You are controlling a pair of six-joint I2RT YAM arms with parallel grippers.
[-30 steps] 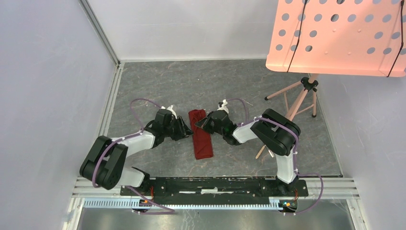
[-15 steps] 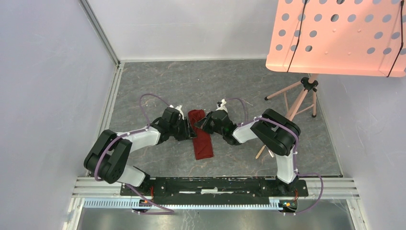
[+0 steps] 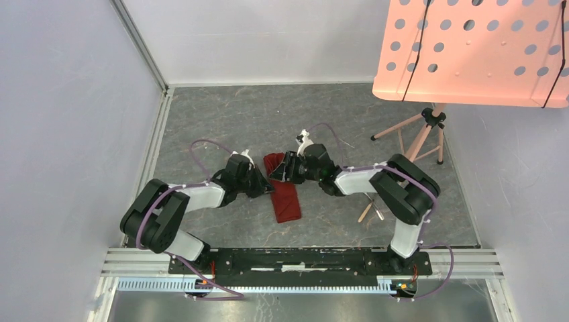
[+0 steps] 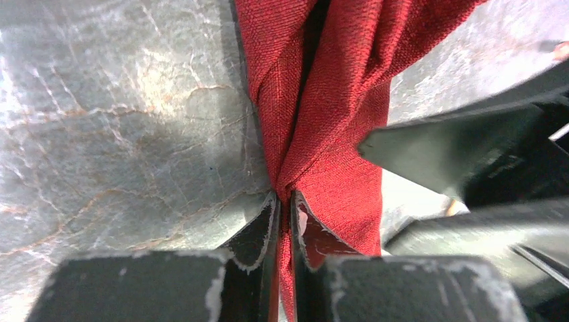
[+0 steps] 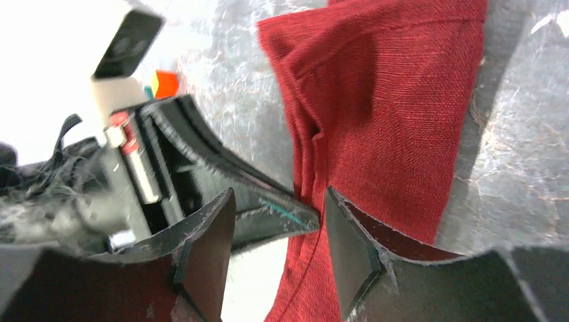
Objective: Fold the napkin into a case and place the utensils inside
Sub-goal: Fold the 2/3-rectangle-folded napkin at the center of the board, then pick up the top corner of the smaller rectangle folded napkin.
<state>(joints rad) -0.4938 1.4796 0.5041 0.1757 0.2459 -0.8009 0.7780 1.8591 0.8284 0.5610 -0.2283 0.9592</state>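
The dark red napkin (image 3: 284,194) lies on the grey table as a narrow folded strip between the two arms. My left gripper (image 3: 268,185) is at its left edge. In the left wrist view the jaws (image 4: 285,201) are shut on a pinched ridge of the napkin (image 4: 335,100). My right gripper (image 3: 286,169) hovers over the strip's far end, open; in the right wrist view (image 5: 278,228) the napkin (image 5: 396,114) lies below with nothing gripped. Two thin pieces by the right arm's elbow (image 3: 371,208) may be the utensils; they are too small to tell.
A pink perforated stand (image 3: 470,50) on tripod legs (image 3: 419,141) stands at the back right. White walls close the left side and the back. A metal rail (image 3: 302,258) runs along the near edge. The two grippers sit very close together over the cloth.
The left gripper has moved right to the napkin's edge and shut on it. The right gripper has opened over the far end.
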